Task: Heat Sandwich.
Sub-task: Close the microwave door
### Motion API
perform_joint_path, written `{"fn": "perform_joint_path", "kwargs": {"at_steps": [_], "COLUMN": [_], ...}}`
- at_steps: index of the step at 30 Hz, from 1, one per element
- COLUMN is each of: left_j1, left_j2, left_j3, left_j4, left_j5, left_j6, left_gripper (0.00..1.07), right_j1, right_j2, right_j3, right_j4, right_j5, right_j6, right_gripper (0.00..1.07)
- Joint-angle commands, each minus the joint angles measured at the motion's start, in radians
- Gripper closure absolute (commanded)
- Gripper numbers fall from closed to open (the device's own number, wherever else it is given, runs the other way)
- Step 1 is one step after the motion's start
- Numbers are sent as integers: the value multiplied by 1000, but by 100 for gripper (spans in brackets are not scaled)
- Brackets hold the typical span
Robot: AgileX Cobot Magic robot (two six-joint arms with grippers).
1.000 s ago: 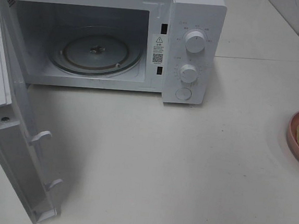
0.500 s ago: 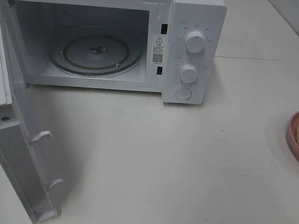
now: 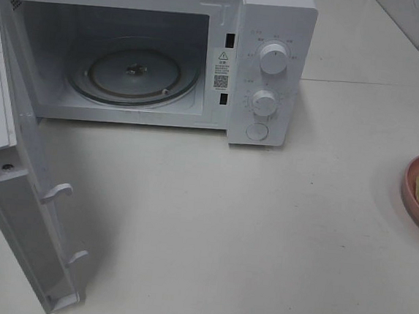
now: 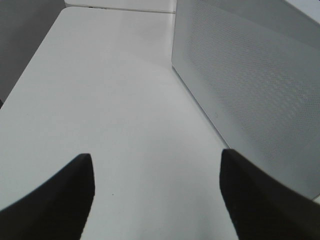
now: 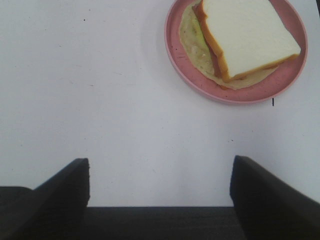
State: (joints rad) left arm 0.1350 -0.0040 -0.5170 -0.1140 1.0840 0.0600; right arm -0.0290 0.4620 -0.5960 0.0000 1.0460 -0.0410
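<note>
I see bare worktop [image 3: 262, 228] between the microwave [image 3: 272, 67] and the pink plate [image 3: 412, 191] at the right edge. The microwave door [image 3: 21, 207] swings wide open, walling the left side; the cavity mouth stands unobstructed.

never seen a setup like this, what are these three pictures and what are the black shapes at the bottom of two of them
It is a robot with two arms, filmed by three cameras. One camera sits high and looks down on a white table with a microwave, its door swung open and its glass turntable bare. The other two cameras ride on the wrists. The black shapes are the fingers of each hand: the left hand is beside the microwave door, and the right hand faces the sandwich on its pink plate. Both hands are open and hold nothing.
</note>
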Motion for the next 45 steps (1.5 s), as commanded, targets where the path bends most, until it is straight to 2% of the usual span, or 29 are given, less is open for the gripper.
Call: {"fn": "perform_joint_path", "kwargs": {"at_steps": [1, 5, 21, 27, 45], "left_j1": [-6, -6, -6, -6, -6], "left_j2": [-6, -6, -6, -6, -7], "left_j3": [2, 2, 2, 2, 2], "left_j4": [-3, -3, -3, -3, -3], "left_j5": [-16, -16, -16, -16, -16], "left_j6": [-4, -4, -4, -4, -4], "left_gripper": [39, 39, 39, 39, 39], "right_j1": [-6, -6, -6, -6, -4], "right_j2": [-74, -149, -367, -496, -493], "right_j3": [56, 95, 95, 96, 96], "right_j4": [0, 0, 0, 0, 0], "right_j5": [-35, -49, -49, -49, -49], "right_j6": [-1, 1, 1, 1, 1], "right_gripper": [32, 32, 32, 32, 32]}}
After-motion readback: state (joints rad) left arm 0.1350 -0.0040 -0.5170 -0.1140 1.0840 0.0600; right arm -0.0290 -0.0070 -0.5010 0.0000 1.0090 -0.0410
